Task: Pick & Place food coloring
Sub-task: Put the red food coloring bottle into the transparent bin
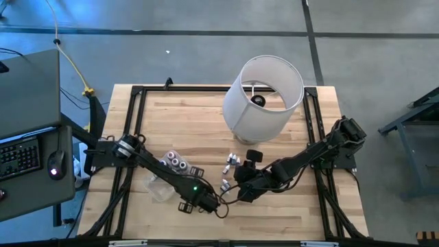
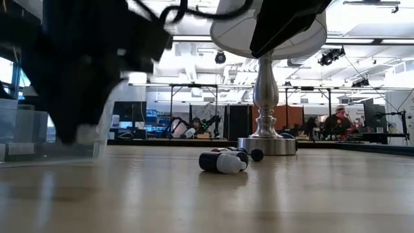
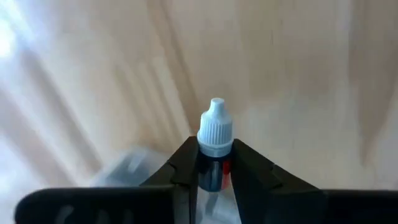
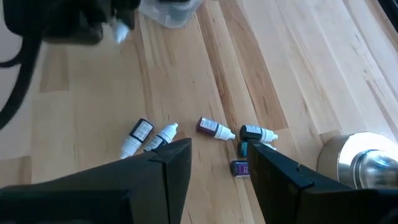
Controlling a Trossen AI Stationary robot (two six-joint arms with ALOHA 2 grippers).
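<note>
Right pincer: fingers apart, empty, above surface.
Food coloring bottles: five lying loose.
Lamp base: beside bottles.

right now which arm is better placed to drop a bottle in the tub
Left. Its gripper is shut on a bottle, near the tub. The right gripper is open, empty, over loose bottles.

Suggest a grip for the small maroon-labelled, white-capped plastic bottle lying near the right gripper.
Take the maroon-labelled bottle across its straight barrel, not the tapered cap. Probably come straight down with the open right gripper, fingers astride its long axis: it lies flat on the wooden table, sides free, a black-labelled bottle near its cap end. The left gripper holds another bottle.
</note>
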